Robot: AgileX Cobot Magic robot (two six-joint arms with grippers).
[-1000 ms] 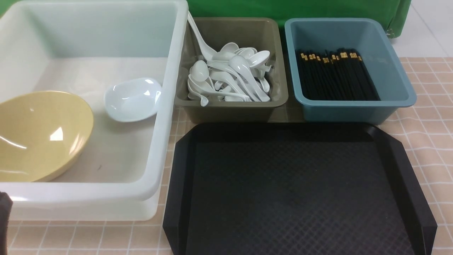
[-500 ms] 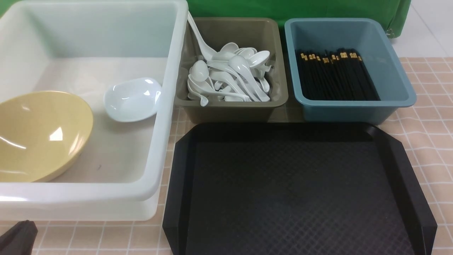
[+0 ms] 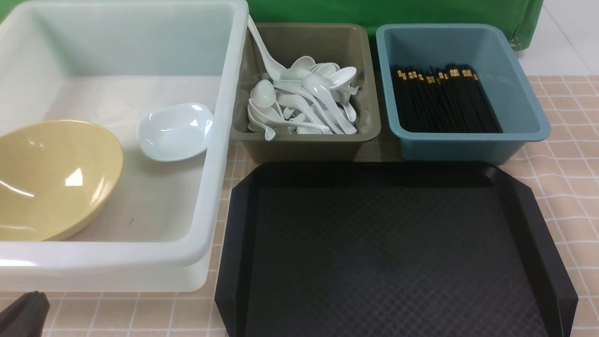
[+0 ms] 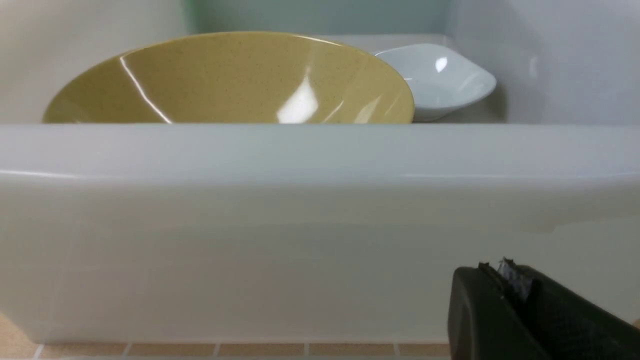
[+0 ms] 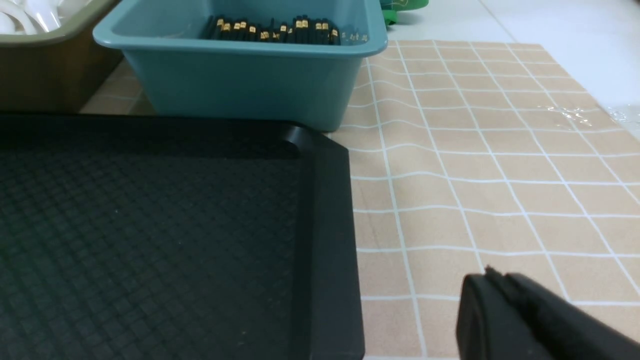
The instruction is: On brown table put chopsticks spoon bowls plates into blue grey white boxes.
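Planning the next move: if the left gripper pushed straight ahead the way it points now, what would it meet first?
Most likely the near outer wall of the white box, which fills the left wrist view ahead of the shut left gripper. The gap between them is hard to judge.

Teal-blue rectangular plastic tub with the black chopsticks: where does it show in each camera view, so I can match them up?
Front view: teal-blue rectangular plastic tub at upper right, behind the black textured tray.
Left wrist view: not in it; only the milky white tub's wall fills the picture.
Right wrist view: teal-blue tub at top, left of centre.
Shared landmark: the black tray's corner beside the tub, seen in the front and right wrist views.
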